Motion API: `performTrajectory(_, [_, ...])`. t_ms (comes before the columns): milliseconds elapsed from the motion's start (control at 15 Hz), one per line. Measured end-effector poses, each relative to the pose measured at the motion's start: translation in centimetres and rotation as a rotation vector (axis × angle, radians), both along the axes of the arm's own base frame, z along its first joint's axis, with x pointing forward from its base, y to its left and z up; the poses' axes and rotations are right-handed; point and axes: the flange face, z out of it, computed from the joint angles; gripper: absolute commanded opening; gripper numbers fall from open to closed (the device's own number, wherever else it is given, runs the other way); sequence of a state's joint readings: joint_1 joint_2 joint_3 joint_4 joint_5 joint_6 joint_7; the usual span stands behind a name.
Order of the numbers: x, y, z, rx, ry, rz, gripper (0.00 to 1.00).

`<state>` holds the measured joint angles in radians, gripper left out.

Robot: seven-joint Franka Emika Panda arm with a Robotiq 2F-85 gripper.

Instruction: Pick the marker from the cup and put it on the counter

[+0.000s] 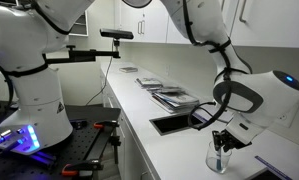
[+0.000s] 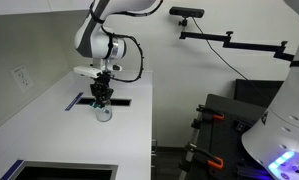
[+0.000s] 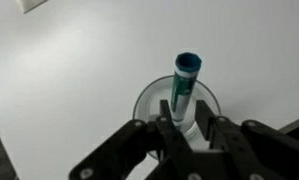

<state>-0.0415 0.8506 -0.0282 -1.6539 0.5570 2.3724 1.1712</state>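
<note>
The green-teal marker (image 3: 187, 75) stands upright in the clear cup (image 3: 147, 100) on the white counter (image 3: 69, 70). In the wrist view my gripper (image 3: 186, 122) reaches down into the cup's mouth, with its two fingers part open around the marker's lower shaft. The marker's top end is visible above the fingers. In both exterior views the gripper (image 1: 222, 140) (image 2: 102, 100) hangs straight over the cup (image 1: 220, 160) (image 2: 104, 113), which stands next to the dark rectangular recess (image 1: 174, 123) (image 2: 121, 101). The marker is small but can be made out there.
Flat trays or papers (image 1: 169, 95) lie farther along the counter. A dark sink-like opening (image 2: 59, 172) is at the counter's near end. A wall with an outlet (image 2: 22, 76) runs along one side, and the counter's open edge (image 2: 151, 120) along the opposite side.
</note>
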Motion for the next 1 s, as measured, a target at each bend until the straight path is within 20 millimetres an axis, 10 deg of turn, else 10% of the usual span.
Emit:
performTrajectory(333, [0.4,0.0,-1.2,0.006,0.018,-0.01,0.27])
performTrajectory(400, [0.4,0.0,-1.4,0.01,0.024,-0.01,0.06])
performTrajectory(1000, [1.6,-1.2,1.1,0.071,-0.016,-0.062,0.05])
